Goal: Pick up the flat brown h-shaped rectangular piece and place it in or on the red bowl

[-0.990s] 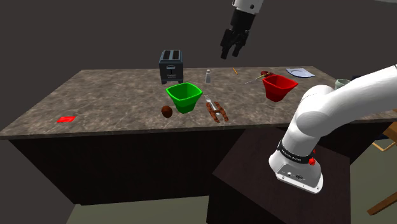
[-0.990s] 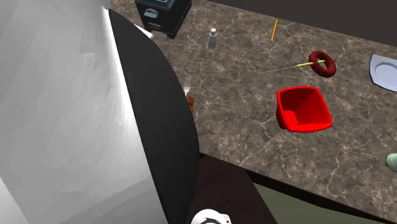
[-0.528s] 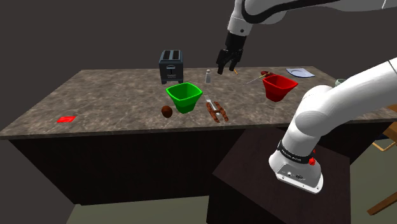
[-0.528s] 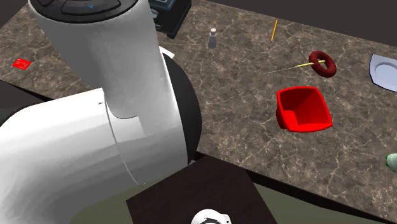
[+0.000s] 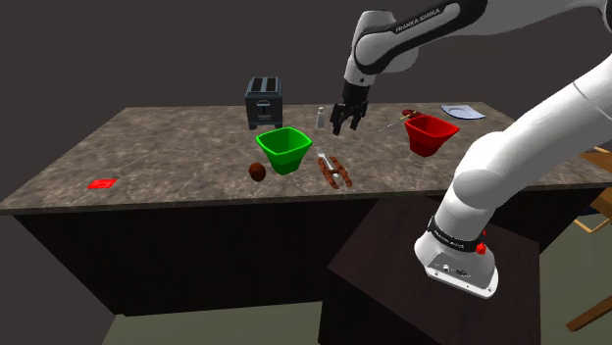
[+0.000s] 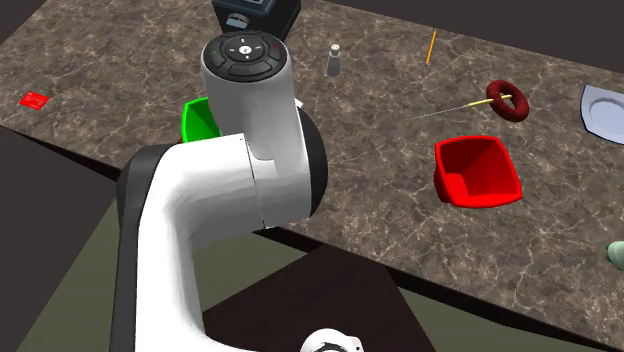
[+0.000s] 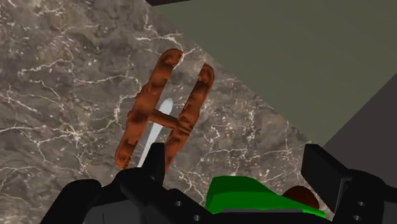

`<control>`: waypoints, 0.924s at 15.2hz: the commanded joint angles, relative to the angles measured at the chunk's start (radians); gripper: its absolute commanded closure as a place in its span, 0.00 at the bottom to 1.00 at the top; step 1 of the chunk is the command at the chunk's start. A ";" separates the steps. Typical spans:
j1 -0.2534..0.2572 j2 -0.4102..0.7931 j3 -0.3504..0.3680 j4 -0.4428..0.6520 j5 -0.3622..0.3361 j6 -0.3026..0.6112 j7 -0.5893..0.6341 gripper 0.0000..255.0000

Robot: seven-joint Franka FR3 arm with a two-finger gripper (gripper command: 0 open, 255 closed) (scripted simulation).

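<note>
Hovering open and empty, my gripper [image 7: 236,162] has the brown H piece [image 7: 167,108] ahead; I could pinch the fork [image 7: 154,133] lying along it, or clip the green bowl [image 7: 254,193] close by.

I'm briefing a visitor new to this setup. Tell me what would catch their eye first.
The black gripper hangs open above the dark marbled counter, near the green square bowl. Near the counter's front edge lies the flat brown H-shaped piece, a pale fork between its rails. The red square bowl stands apart at the shoulder view's right.
</note>
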 commanded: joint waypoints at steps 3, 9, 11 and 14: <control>-0.012 0.127 -0.031 -0.021 0.007 0.122 -0.027 0.00; -0.021 0.343 -0.080 -0.010 0.048 0.284 -0.088 0.00; -0.024 0.421 -0.095 0.003 0.075 0.333 -0.117 0.00; -0.032 0.541 -0.108 0.031 0.131 0.399 -0.169 0.00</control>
